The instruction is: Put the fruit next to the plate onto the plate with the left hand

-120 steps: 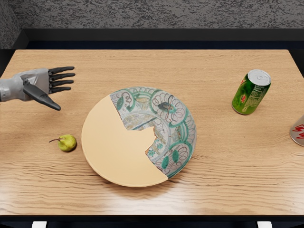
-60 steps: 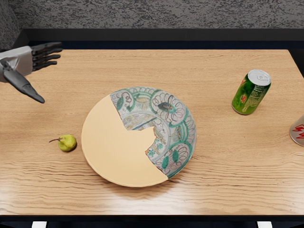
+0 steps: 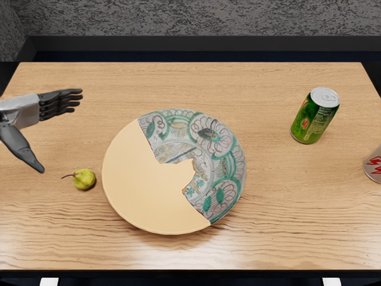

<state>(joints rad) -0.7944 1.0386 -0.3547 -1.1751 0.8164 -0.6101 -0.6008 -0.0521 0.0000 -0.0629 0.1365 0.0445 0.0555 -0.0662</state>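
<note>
left hand (image 3: 36, 110) spread wide, holding nothing

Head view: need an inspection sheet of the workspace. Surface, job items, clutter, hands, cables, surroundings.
Surface: wooden table, flat, no spills seen.
Job's things: small yellow-green pear lies on the table just left of the plate, apart from it and not yet on it. The plate is part plain tan, part green patterned, with nothing on it.
Clutter: green can stands at the right, well clear of the plate. A red-and-white thing is cut off by the right edge; cannot tell what it is.
Hands: left hand is open, fingers spread, holding nothing, behind and left of the pear and not touching it. Right hand not in view.
Cables: nothing seen.
Surroundings: grey speckled wall behind the table.
</note>
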